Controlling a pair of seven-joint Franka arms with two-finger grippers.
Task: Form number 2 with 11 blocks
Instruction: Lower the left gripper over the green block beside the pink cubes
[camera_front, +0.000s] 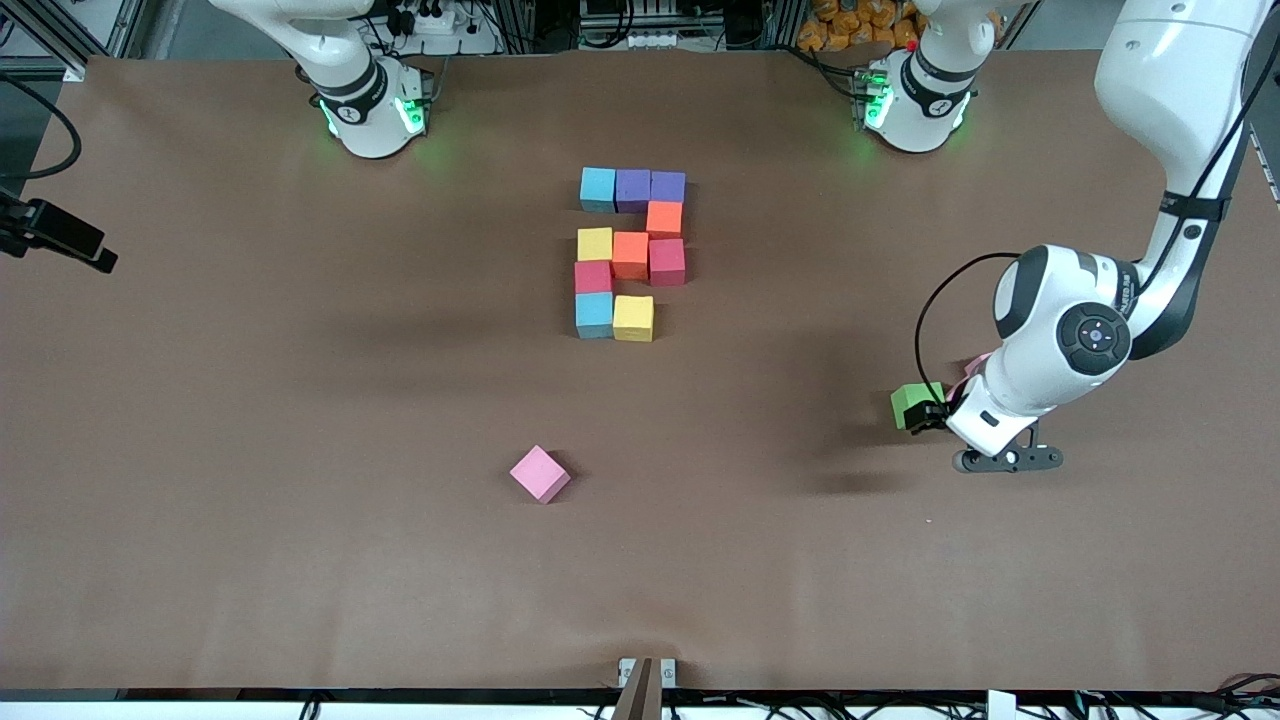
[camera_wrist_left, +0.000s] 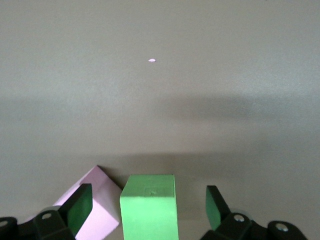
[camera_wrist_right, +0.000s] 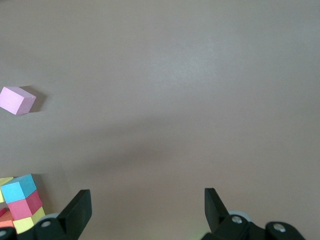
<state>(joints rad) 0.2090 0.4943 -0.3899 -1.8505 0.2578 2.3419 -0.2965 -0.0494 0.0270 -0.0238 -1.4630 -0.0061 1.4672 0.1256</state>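
We count ten matte foam cubes (camera_front: 630, 255) placed in numeral; another, green foam cube (camera_wrist_left: 149, 206), sits between left gripper (camera_wrist_left: 149, 209) spread fingers, ungrasped. Right gripper (camera_wrist_right: 147, 210) spread, empty, waiting.

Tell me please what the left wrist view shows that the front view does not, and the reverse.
Only the left wrist view shows the left gripper's jaws standing open on either side of the green block, not touching it, and a pink block's face right beside it. Only the front view shows the ten blocks laid out mid-table, the lone pink block nearer the camera, and both arm bases. Both show the green block at the left arm's end of the brown table.
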